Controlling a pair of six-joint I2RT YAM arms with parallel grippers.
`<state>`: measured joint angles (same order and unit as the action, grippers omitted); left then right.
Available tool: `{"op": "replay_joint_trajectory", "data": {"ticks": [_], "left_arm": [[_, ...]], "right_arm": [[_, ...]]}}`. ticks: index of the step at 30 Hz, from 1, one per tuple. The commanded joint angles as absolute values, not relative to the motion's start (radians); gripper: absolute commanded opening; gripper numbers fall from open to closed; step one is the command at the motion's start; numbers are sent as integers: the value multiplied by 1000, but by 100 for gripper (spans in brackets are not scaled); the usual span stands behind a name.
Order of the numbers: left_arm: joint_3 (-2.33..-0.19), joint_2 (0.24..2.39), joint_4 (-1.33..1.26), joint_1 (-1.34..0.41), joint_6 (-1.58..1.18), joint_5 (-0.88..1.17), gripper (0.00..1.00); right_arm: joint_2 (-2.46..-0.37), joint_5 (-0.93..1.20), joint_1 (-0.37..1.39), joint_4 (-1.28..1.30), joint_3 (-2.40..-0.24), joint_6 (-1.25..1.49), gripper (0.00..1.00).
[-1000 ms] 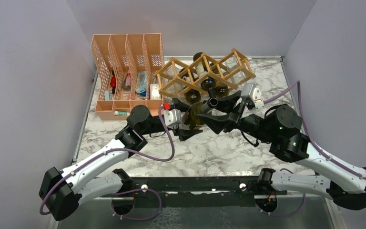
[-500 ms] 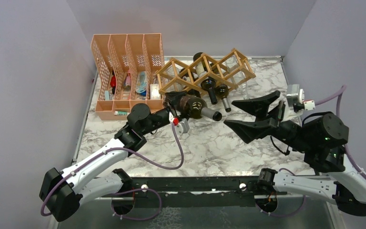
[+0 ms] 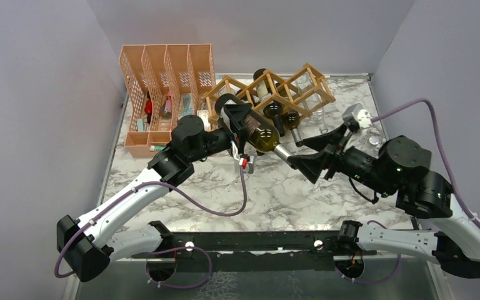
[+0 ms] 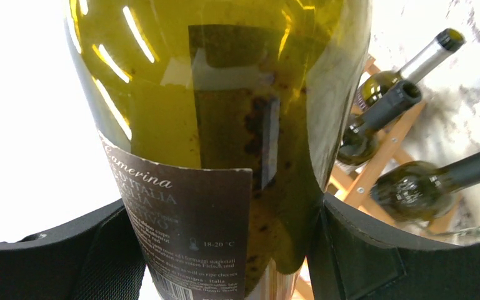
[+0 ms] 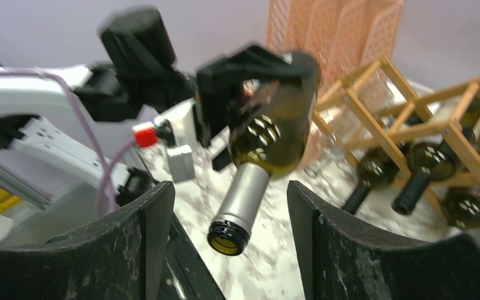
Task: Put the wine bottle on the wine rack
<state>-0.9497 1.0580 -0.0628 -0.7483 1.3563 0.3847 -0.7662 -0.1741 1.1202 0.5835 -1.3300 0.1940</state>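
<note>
Top external: left end effector [image 3: 242, 127] is clamping the wine bottle [image 3: 264, 135] by its body at mid-frame, neck pointing lower right. Right end effector [image 3: 298, 154] is gaping open around the neck without touching it. Wine rack [image 3: 272, 94] is sitting just above.

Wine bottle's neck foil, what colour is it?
Silver foil on the wine bottle; clearest in the right wrist view.

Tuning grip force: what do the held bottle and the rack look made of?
Wine bottle: olive-green glass, glossy; see-through, sharp light streaks. Its label: dark paper, matte. Neck foil: looks metallic, silvery sheen. Wine rack: light wood slats, matte, apparently unfinished; grain too small to tell.
</note>
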Motion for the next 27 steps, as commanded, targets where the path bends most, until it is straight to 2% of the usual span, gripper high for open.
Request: {"op": "replay_joint_trajectory", "data": {"ticks": [1, 6, 13, 27], "left_arm": [[-1064, 1081, -18, -750, 1541, 350, 0], [-1133, 1131, 73, -750, 1636, 332, 0], [-1157, 1158, 110, -750, 1738, 371, 0], [-1160, 1171, 107, -750, 1891, 434, 0]], "right_arm": [[-810, -286, 1127, 708, -1331, 233, 67], [-820, -294, 1127, 689, -1305, 255, 67], [-833, -462, 1127, 688, -1192, 295, 66], [-958, -320, 1127, 573, -1135, 335, 62]]}}
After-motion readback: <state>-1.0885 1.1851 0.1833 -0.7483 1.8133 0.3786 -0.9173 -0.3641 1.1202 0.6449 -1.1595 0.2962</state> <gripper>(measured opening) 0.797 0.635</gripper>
